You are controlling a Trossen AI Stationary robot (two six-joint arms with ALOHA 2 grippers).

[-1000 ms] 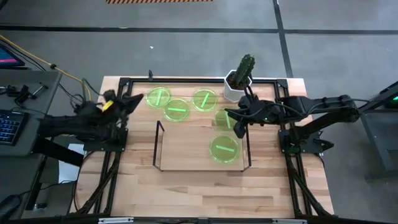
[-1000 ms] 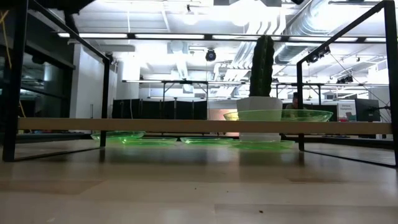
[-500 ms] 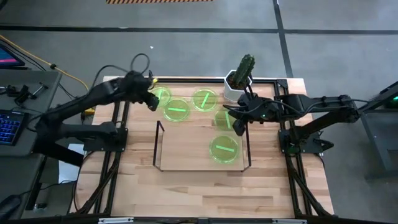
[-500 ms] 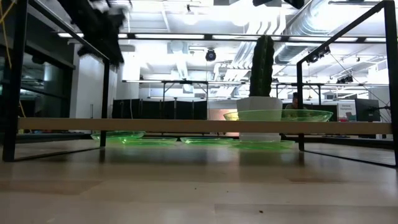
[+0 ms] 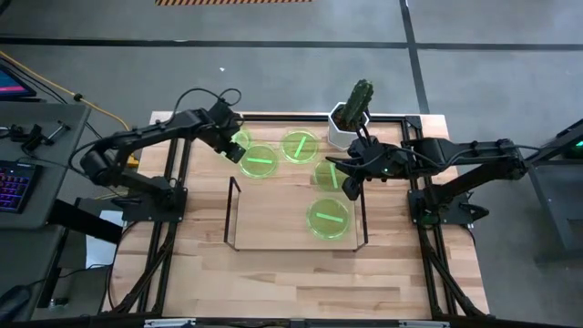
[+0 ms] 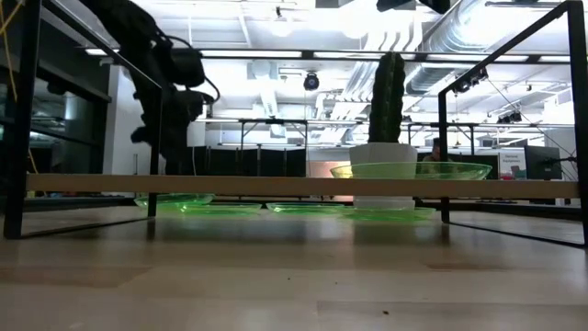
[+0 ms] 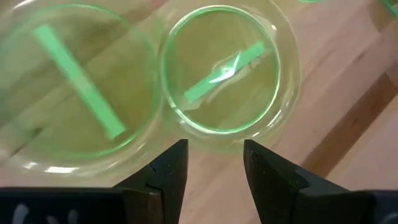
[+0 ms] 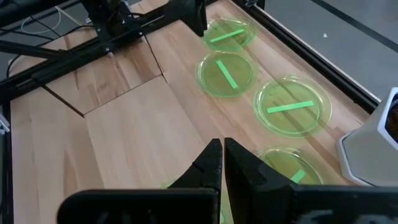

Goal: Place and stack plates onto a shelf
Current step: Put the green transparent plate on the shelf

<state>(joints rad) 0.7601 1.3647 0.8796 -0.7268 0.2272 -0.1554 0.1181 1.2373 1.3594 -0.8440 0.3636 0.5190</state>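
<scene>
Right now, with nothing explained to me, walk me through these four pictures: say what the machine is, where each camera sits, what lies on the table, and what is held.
This is a robot with two dark arms at a wooden table. One picture looks straight down, one looks level across the tabletop, and one comes from each arm's wrist.

On the table stands a low wire shelf with one green plate on it. Four more plates lie behind it, beside a white potted cactus.

The left end effector hangs open just above the far-left plate, holding nothing. The right end effector waits with its fingers shut and empty, above the shelf's right end.
</scene>
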